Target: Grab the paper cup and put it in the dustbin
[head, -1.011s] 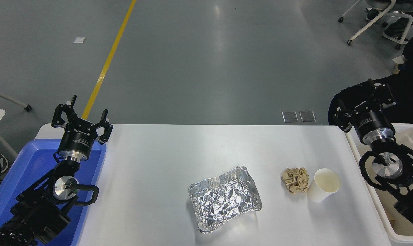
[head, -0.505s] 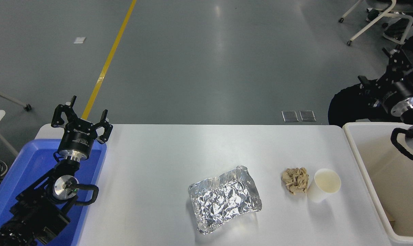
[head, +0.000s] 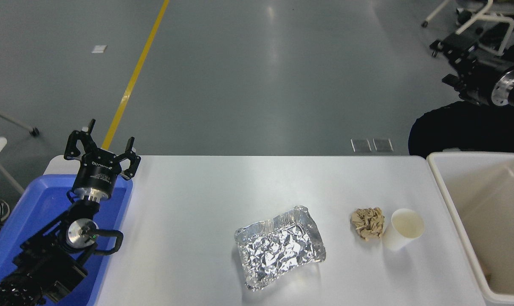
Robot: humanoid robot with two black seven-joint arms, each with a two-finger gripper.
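The white paper cup stands upright on the table, near its right front, with nothing holding it. The off-white dustbin sits just off the table's right edge, to the right of the cup. My right gripper hangs high at the picture's top right, far beyond the dustbin and well away from the cup; it points left, open and empty. My left gripper is parked open over the blue bin at the lower left.
A crumpled tan paper ball touches the cup's left side. A crinkled foil tray lies at the table's middle front. The blue bin is at the left edge. A person in dark clothing and a chair are at far right.
My right arm has risen from over the dustbin up and back to the top right corner. The cup, paper ball, tray and left arm have not moved.
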